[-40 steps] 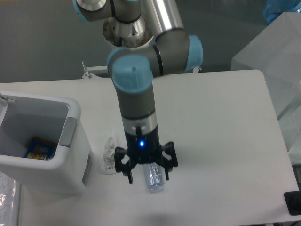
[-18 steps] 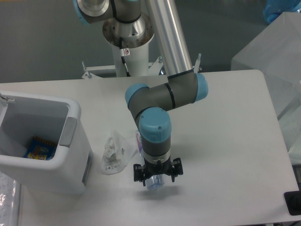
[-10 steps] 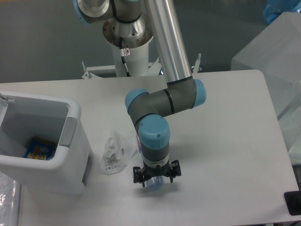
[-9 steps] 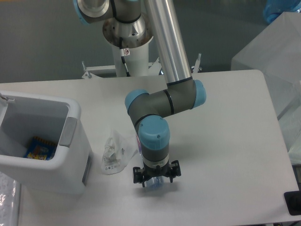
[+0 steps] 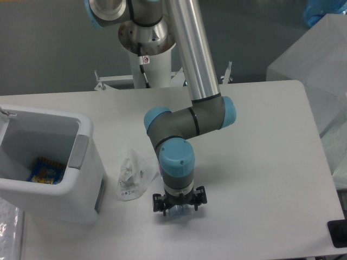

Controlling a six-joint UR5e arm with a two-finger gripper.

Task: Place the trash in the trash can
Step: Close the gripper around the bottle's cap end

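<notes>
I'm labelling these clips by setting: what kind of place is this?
Probably a robotics lab or test bench: an industrial arm's gripper works over a plain white table, with staged trash, a bottle and wrapper, beside a bin.

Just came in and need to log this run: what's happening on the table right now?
The arm has its gripper lowered straight over the plastic bottle lying on the table, fingers either side of it; they have not closed on it yet. The crumpled clear wrapper lies just beside, between the bottle and the white trash can. The can stands at the table's edge with only a blue-and-yellow snack packet inside. Neither piece of trash is in the can yet.
</notes>
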